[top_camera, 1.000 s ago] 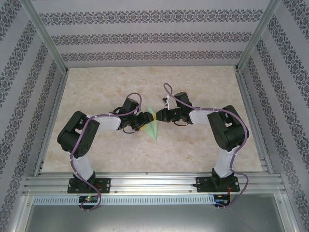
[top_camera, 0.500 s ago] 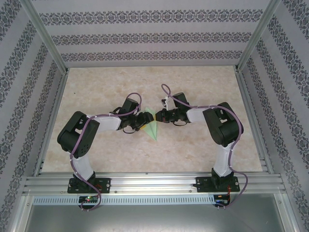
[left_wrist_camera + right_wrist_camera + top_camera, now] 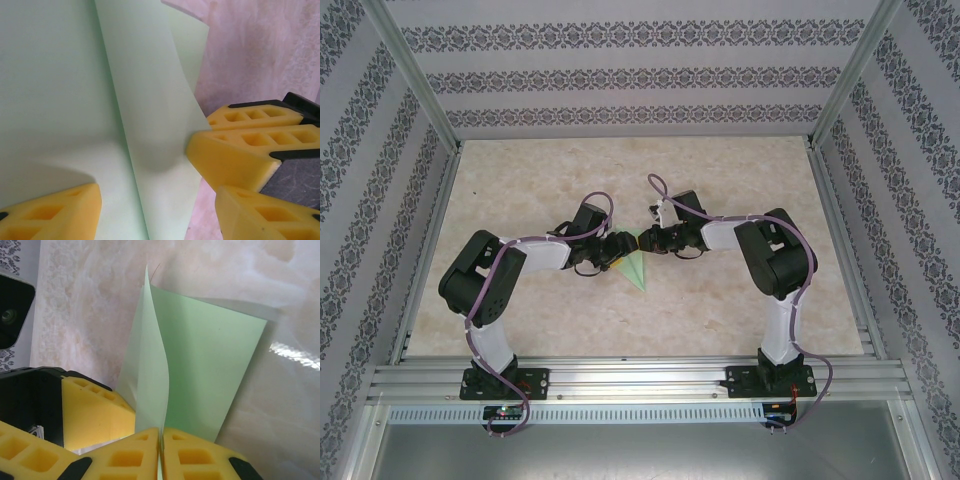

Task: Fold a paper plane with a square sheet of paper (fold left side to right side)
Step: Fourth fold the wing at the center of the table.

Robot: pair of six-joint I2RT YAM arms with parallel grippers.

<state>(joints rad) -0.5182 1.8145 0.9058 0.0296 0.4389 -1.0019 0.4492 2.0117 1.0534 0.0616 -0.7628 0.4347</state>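
At the left of the top view the left arm (image 3: 485,285) bends in from its base toward the middle of the desk (image 3: 740,170), and its tool (image 3: 617,250) sits low at the left edge of the paper (image 3: 638,270). That tool is partly open. In its own wrist view one yellow finger (image 3: 55,210) lies over the flat left part of the sheet and the other (image 3: 240,205) stands off to the right, past the paper's edge. A wide gap separates them and nothing is pinched (whether the left finger actually presses on the sheet, I cannot tell). The paper lies near the middle of the desk, pale mint green and unmarked. One part is flat on the marbled surface and a flap is lifted up along a crease, curling a little at its free edge. Just right of it, the right tool (image 3: 161,432) is closed tight on that raised flap. The thin edge runs straight down between its two yellow pads (image 3: 200,455), which meet with no gap showing. Its fingers also appear in the left wrist view, touching the flap's right edge. Behind it the right arm (image 3: 775,265) folds back to its base at the lower right.
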